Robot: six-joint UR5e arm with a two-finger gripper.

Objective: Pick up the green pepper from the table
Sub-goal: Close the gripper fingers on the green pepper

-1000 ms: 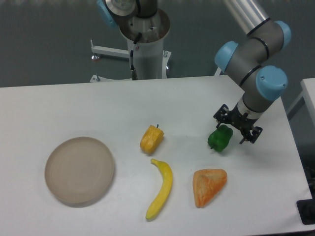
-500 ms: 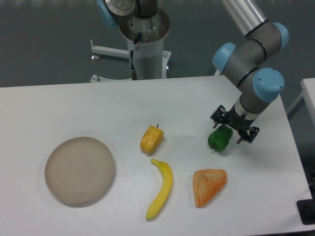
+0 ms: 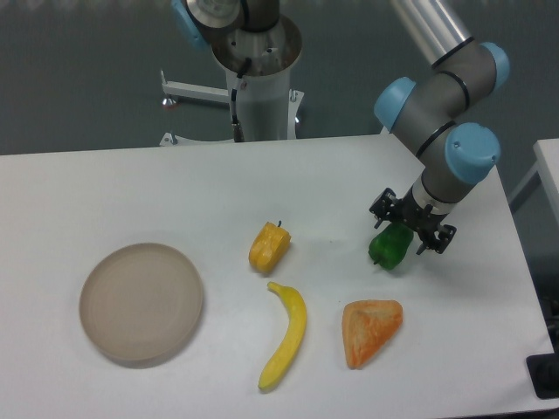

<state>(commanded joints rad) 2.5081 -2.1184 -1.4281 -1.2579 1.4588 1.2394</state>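
1. Claw (image 3: 407, 229) sits right of centre, directly over the green pepper (image 3: 389, 248); whether it pinches it I cannot tell.
2. Pepper sits on the white worktop (image 3: 131, 192), above an orange wedge (image 3: 371, 330).

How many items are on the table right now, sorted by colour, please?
Green: 1, the green pepper, under the end effector
Yellow-orange: 1, the yellow-orange pepper
Yellow: 1, the banana
Orange: 1, the orange wedge
Beige: 1, the plate
Total: 5
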